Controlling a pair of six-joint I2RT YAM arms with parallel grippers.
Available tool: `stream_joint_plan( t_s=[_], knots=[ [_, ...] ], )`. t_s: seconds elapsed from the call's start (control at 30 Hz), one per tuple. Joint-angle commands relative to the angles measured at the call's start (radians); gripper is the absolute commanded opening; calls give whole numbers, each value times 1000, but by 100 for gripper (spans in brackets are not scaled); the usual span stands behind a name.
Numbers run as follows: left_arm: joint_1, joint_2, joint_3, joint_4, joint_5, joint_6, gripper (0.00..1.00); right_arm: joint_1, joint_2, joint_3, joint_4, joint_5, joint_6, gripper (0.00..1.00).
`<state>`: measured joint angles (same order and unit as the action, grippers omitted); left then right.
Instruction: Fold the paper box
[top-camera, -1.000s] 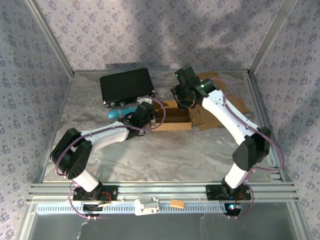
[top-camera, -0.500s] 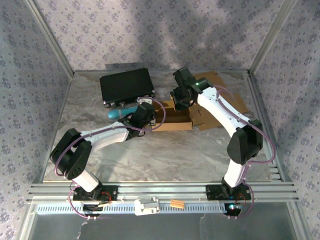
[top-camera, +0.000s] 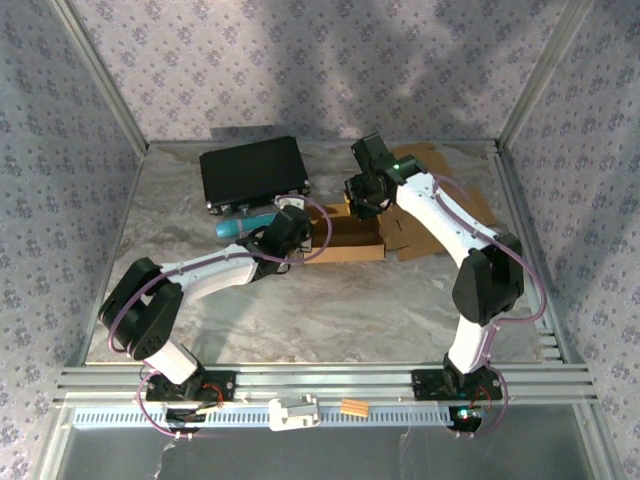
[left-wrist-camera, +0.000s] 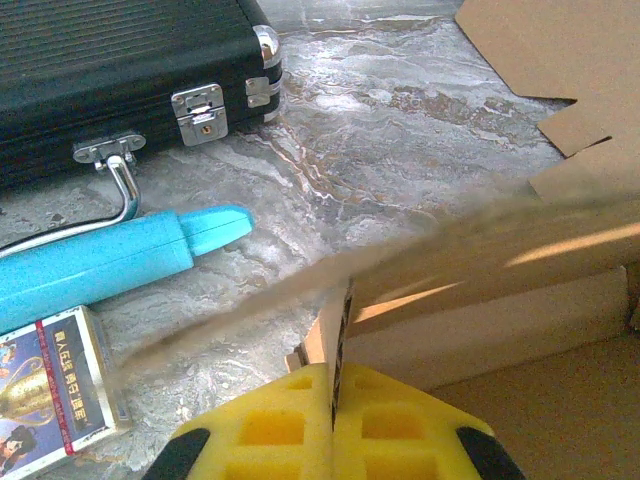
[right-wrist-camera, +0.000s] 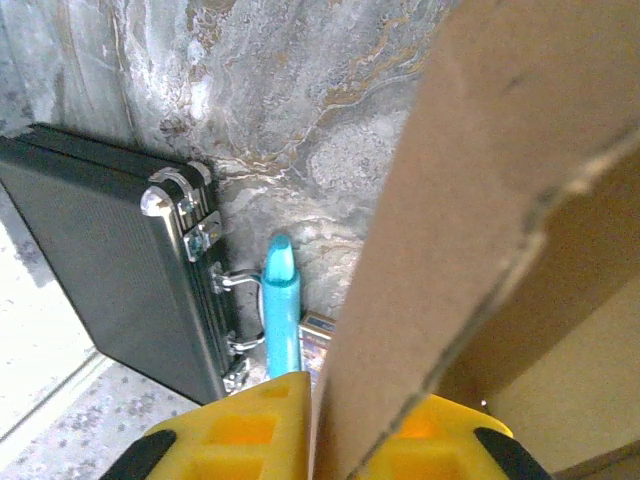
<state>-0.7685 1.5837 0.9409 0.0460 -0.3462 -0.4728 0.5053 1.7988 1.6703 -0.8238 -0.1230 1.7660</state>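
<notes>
Just finishing clamping right claw onto a flap of the paper box, right of the black case. Pinching the case-side wall with left claw. Looking ready for folding.

Soft, even light throws faint shadows on the back wall; the paper box blurs up close, perhaps motion.

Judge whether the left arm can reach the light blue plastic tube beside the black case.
Probably not yet: the left gripper is shut on the brown cardboard box. The blue tube lies close beside it with nothing between, so only that grip hinders.
</notes>
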Motion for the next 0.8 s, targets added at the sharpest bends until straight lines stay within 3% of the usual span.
stream_joint_plan(
  t_s=[0.0,0.07,0.17,0.3,0.4,0.63,0.77],
  knots=[
    [-9,-12,-36,-123,-4,3,0,-4,-19,-48,2,-30,3,10],
    [-10,-25,-41,-123,-4,-3,0,-1,-35,-83,12,-49,4,8],
    [-13,-50,-50,-131,3,-18,9,5,-67,-141,24,-58,3,5],
    [-32,-107,-66,-166,1,-45,28,14,-119,-218,48,-52,4,3],
    [-47,-170,-79,-206,-5,-74,36,20,-144,-257,54,-48,3,2],
    [-74,-366,-144,-335,49,-187,49,37,-179,-338,83,-54,-16,0],
    [-94,-502,-188,-418,67,-251,50,49,-208,-385,93,-52,-31,0]
  ],
)
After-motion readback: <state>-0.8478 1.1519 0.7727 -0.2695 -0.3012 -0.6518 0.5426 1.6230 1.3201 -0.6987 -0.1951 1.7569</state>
